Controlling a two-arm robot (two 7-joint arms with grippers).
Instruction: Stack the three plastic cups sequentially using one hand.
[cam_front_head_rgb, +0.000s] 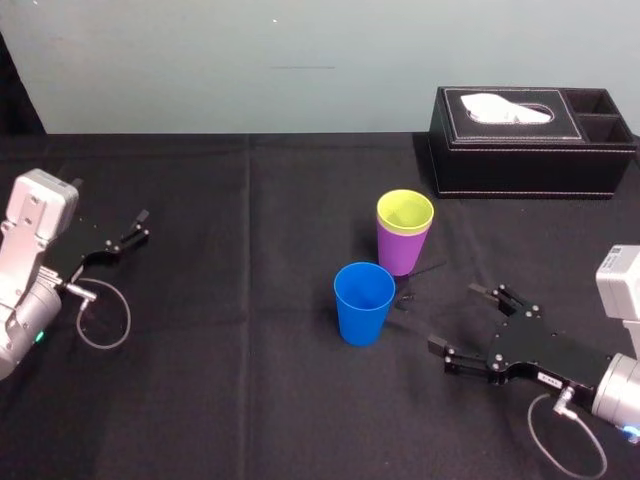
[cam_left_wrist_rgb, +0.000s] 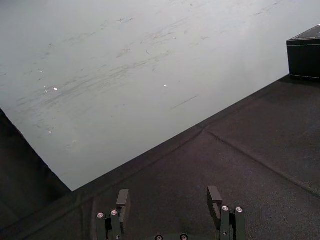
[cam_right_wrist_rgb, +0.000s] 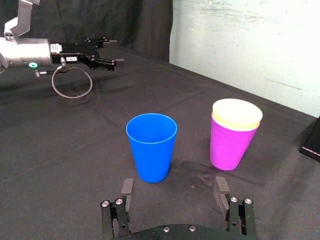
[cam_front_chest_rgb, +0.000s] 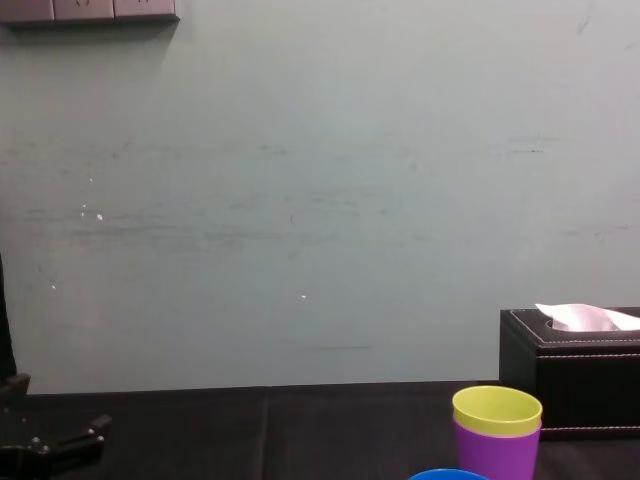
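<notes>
The yellow-green cup (cam_front_head_rgb: 405, 212) sits nested inside the purple cup (cam_front_head_rgb: 402, 252) near the table's middle. The blue cup (cam_front_head_rgb: 363, 302) stands upright alone, just in front and to the left of that pair. My right gripper (cam_front_head_rgb: 458, 318) hovers low to the right of the blue cup, open and holding nothing. In the right wrist view the blue cup (cam_right_wrist_rgb: 151, 147) and the purple cup (cam_right_wrist_rgb: 232, 145) stand ahead of the spread fingers (cam_right_wrist_rgb: 127, 187). My left gripper (cam_front_head_rgb: 138, 227) rests open at the far left.
A black stitched tissue box (cam_front_head_rgb: 530, 140) stands at the back right against the pale wall. A black cloth (cam_front_head_rgb: 230, 380) covers the table. Loose cable loops hang by the left wrist (cam_front_head_rgb: 105, 315) and the right wrist (cam_front_head_rgb: 565, 440).
</notes>
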